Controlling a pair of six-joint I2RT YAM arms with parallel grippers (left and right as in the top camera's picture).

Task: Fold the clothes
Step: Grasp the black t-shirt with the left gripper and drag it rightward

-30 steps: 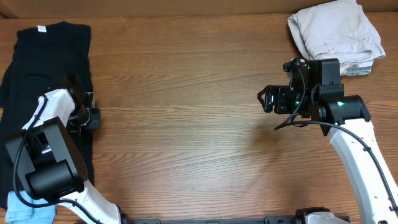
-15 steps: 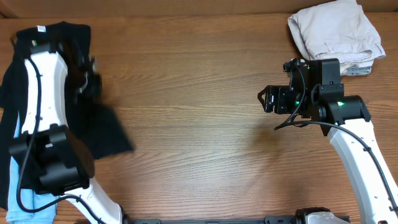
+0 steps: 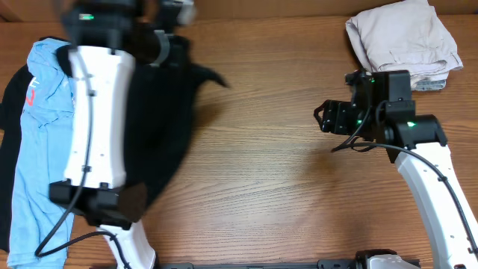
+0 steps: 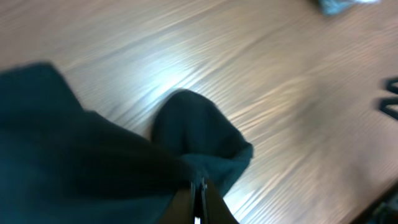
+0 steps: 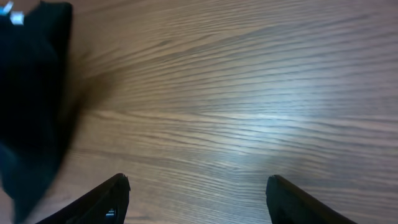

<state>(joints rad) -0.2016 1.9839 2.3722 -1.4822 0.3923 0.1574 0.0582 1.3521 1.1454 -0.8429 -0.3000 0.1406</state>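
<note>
We see the left gripper pressed together on a fold of the black T-shirt, and this is where most has changed. A second ago that arm sat low at the left edge of the table, over the shirt lying flat. Half a second ago it had begun to rise with the cloth. Now the left arm reaches up toward the far edge, blurred with motion, and the shirt hangs from it and trails across the wood to the right of where it lay. In the left wrist view the dark fabric bunches just ahead of the closed fingers. With the shirt pulled away, a light blue tee has come into sight on the left, spread along the table edge. The right gripper has barely shifted. Its fingers stand apart with only bare wood between them, holding nothing, at the right middle of the table. The beige garments lie as before in the far right corner.
</note>
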